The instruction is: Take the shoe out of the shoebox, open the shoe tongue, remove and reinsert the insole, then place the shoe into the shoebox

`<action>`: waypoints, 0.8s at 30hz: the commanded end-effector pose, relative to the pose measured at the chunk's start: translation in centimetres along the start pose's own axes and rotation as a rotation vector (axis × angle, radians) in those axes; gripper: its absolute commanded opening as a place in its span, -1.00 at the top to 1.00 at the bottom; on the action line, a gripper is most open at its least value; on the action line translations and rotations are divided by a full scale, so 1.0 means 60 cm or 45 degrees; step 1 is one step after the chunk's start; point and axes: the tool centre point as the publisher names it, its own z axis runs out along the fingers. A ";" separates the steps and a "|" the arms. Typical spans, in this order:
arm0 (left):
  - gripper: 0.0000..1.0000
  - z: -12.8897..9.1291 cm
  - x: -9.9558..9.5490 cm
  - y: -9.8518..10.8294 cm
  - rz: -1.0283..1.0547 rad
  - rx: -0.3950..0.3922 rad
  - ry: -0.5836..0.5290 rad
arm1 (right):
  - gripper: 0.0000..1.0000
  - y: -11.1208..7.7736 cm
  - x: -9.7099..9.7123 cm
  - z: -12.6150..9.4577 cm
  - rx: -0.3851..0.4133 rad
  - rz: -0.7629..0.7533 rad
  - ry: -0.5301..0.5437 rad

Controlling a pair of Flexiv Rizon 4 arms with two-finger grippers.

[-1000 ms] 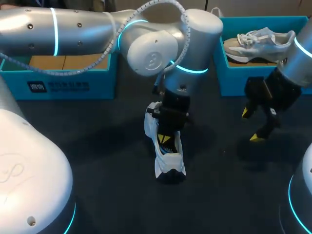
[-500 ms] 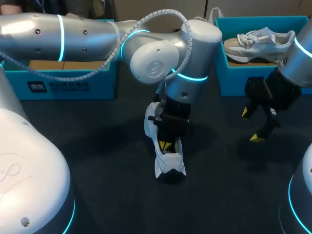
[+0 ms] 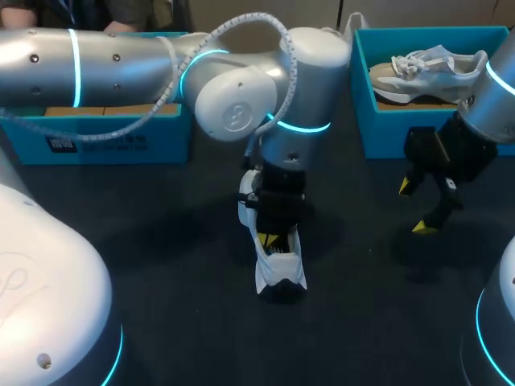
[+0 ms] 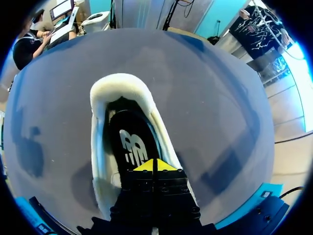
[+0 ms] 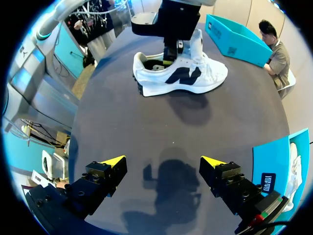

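Note:
A white shoe (image 3: 278,269) with a dark side logo stands on the dark table near its middle, heel toward the robot. My left gripper (image 3: 272,240) points down into its opening. In the left wrist view the yellow tips of the left gripper (image 4: 154,165) are shut together, resting on the black insole (image 4: 129,139) that lies flat inside the shoe (image 4: 105,98). My right gripper (image 3: 414,207) hangs open to the right of the shoe, well apart from it. From the right wrist, the right gripper (image 5: 163,161) holds nothing, and the shoe (image 5: 181,76) lies ahead of it.
A teal shoebox (image 3: 418,137) at the back right holds a second, grey-white shoe (image 3: 426,68). Another teal shoebox (image 3: 121,141) stands at the back left, partly behind my left arm. Bare tabletop lies between the shoe and my right gripper.
My left arm's elbow and upper links have shifted a little to the left, while its gripper stays in the shoe. The shoe and the right arm have not moved.

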 end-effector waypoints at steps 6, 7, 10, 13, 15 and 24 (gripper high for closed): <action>1.00 -0.026 0.004 0.006 0.025 0.040 -0.097 | -1.00 0.001 0.001 0.001 0.004 0.001 -0.002; 1.00 -0.036 0.004 0.003 0.026 0.027 -0.100 | -1.00 0.001 0.001 0.001 0.004 0.001 -0.002; 1.00 -0.036 0.004 0.003 0.026 0.027 -0.100 | -1.00 0.001 0.001 0.001 0.004 0.001 -0.002; 1.00 -0.036 0.004 0.003 0.026 0.027 -0.100 | -1.00 0.001 0.001 0.001 0.004 0.001 -0.002; 1.00 -0.036 0.004 0.003 0.026 0.027 -0.100 | -1.00 0.001 0.001 0.001 0.004 0.001 -0.002; 1.00 -0.036 0.004 0.003 0.026 0.027 -0.100 | -1.00 0.001 0.001 0.001 0.004 0.001 -0.002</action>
